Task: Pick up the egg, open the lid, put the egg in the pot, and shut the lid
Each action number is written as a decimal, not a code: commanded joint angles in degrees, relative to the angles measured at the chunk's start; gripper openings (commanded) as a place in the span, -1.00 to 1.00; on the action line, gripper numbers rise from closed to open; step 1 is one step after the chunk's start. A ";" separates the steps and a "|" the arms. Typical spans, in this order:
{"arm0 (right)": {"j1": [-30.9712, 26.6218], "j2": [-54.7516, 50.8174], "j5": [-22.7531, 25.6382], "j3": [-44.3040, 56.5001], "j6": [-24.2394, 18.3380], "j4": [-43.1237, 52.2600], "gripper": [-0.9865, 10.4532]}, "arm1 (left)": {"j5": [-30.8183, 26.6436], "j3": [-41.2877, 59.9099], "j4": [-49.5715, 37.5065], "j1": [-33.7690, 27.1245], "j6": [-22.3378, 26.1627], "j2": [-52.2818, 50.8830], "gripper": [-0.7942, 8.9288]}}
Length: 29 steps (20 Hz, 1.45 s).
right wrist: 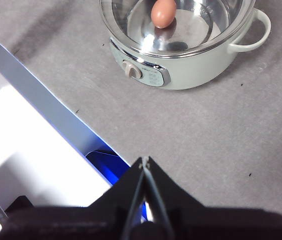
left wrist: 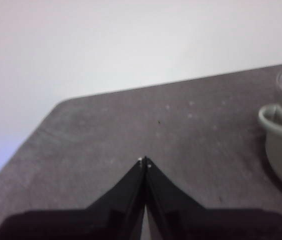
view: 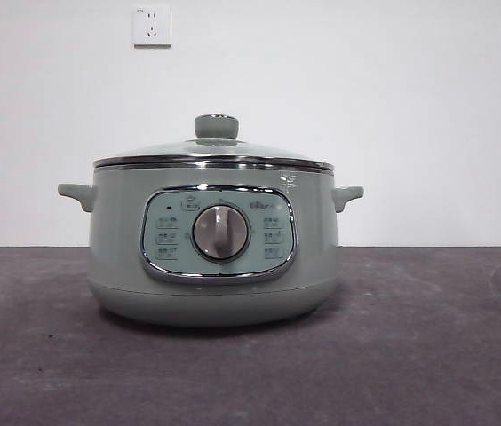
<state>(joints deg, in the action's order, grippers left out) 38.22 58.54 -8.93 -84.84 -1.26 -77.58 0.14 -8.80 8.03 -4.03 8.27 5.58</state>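
Note:
The sage-green pot stands in the middle of the dark table with the glass lid resting on it, knob up. In the right wrist view the brown-orange egg lies on the steel bottom inside the pot. My right gripper is shut and holds nothing, well back from the pot's dial side. My left gripper is also shut and holds nothing, hanging over bare table with the pot's side handle off to one side. Neither gripper shows in the front view.
A white wall with two sockets rises behind the table. The table's far edge and a rounded corner show in the left wrist view. A white and blue structure lies beside the table near my right gripper.

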 commanded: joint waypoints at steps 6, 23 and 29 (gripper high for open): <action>0.09 -0.11 0.07 0.22 0.26 -0.55 -0.83 | 0.13 8.41 -0.33 -0.22 -4.92 -5.49 -0.84; 0.09 -0.11 0.07 0.22 0.26 -0.55 -0.83 | 0.04 8.59 1.90 -0.22 -8.70 -5.46 -0.84; -1.62 -1.70 0.72 0.24 -3.48 1.09 -0.83 | 0.04 8.59 1.90 -0.22 -8.70 -5.46 -0.84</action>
<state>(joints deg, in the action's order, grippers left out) 36.95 57.71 -8.51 -84.84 -2.70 -77.12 0.19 -1.04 10.02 -4.03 -0.08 0.27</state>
